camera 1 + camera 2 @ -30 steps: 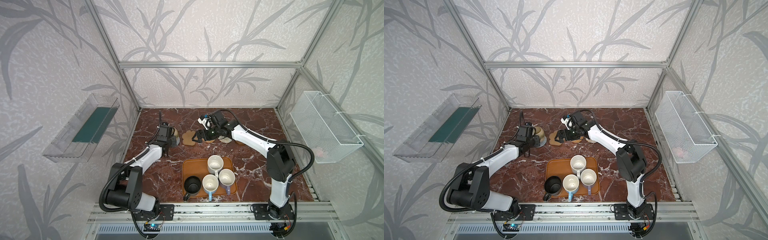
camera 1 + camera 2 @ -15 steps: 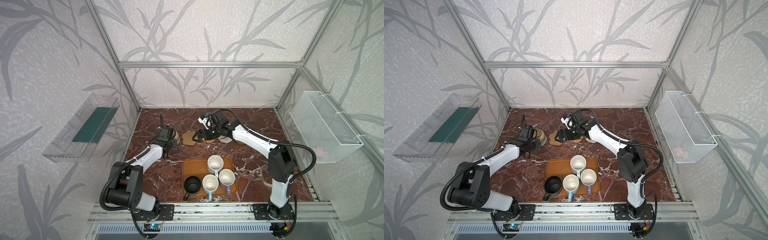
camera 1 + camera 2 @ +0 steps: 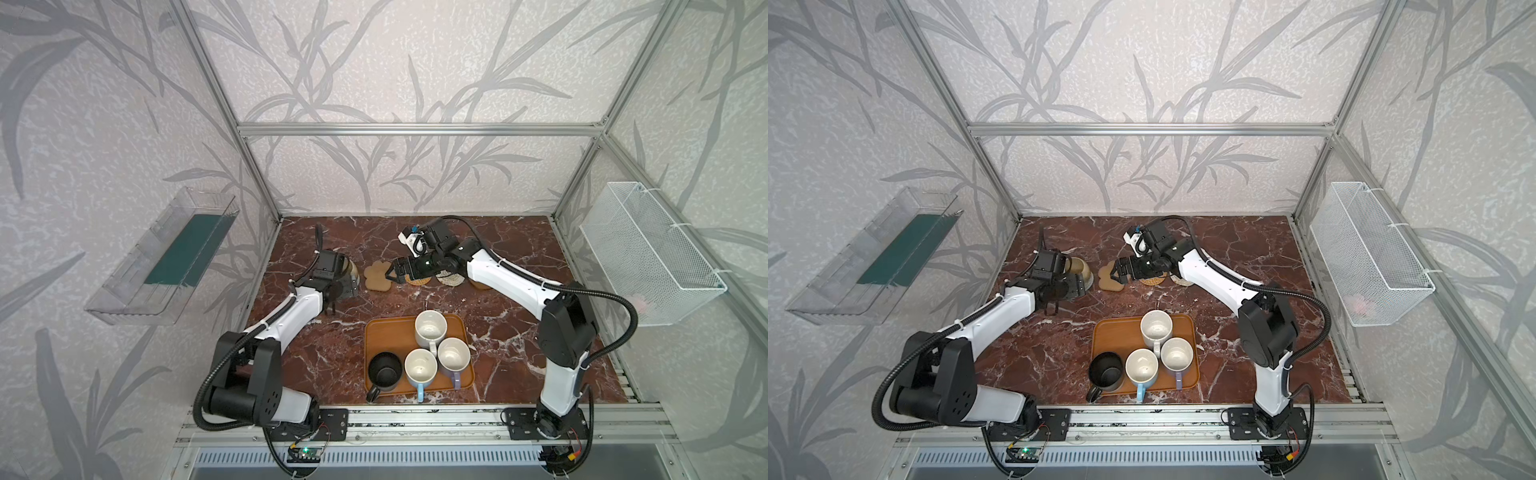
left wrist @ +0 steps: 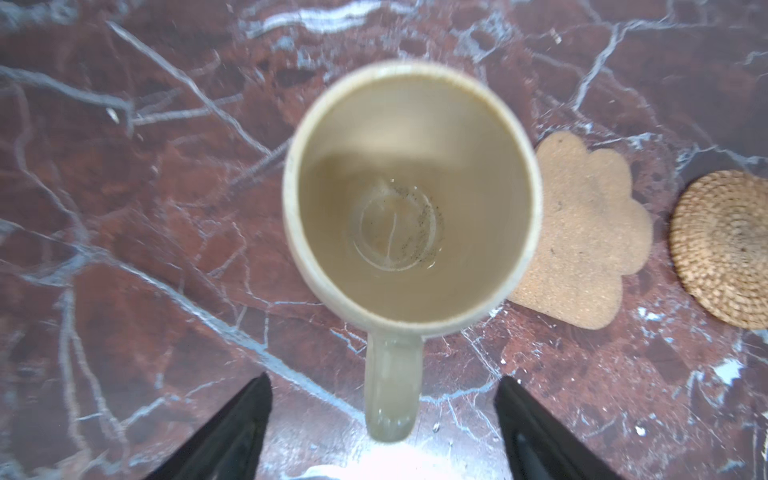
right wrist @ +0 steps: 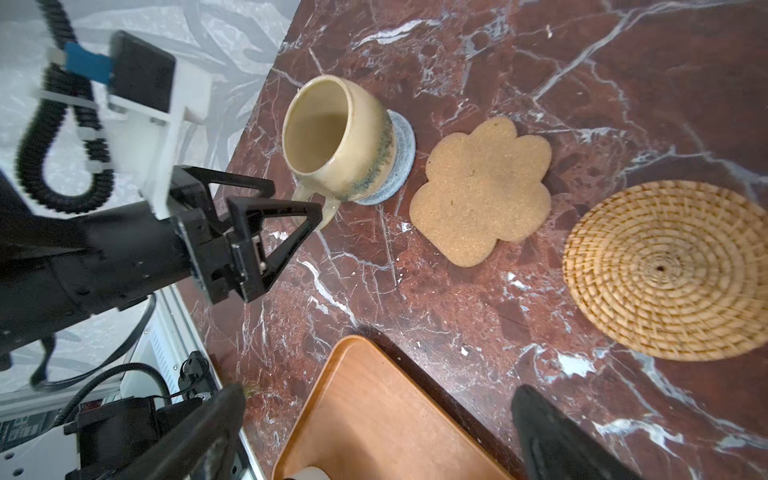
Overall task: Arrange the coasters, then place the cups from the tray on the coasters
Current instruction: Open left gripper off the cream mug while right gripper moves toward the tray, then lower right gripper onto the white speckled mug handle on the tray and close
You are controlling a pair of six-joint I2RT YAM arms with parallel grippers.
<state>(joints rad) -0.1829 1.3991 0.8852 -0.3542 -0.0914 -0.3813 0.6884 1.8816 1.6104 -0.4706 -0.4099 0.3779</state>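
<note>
Beige-yellow is the colour of the cup [image 4: 411, 199] on my far left. It stands upright on the grey-blue coaster [image 5: 401, 162], at about ten o'clock from the tray [image 3: 386, 336] (twelve is the back wall). The coaster peeks out from under the cup on the paw side, so the cup may not be in the middle.

My left gripper [image 4: 384, 379] is spread wide and holds nothing. One finger sits on each side of the handle and neither touches it. The handle points right at the gripper, and I think that is because the handle is the easy part to pinch.

Next comes the tan paw coaster [image 5: 482, 191], at eleven o'clock, just beside the cup. Then the golden rattan coaster [image 5: 669, 270], at twelve. Both are bare. They lie in a row with little gaps, I guess so the cups will not bump.

My right gripper [image 5: 378, 392] hangs over that row, wide and empty. Its arm hides most of the rope coaster [image 3: 451, 279] and the wooden disc [image 3: 480, 284], at one o'clock.

On the tray wait four cups: black [image 3: 385, 370], light blue [image 3: 420, 366], speckled white [image 3: 431, 328], lavender [image 3: 454, 355]. They stand close together, so I must pick with care.
</note>
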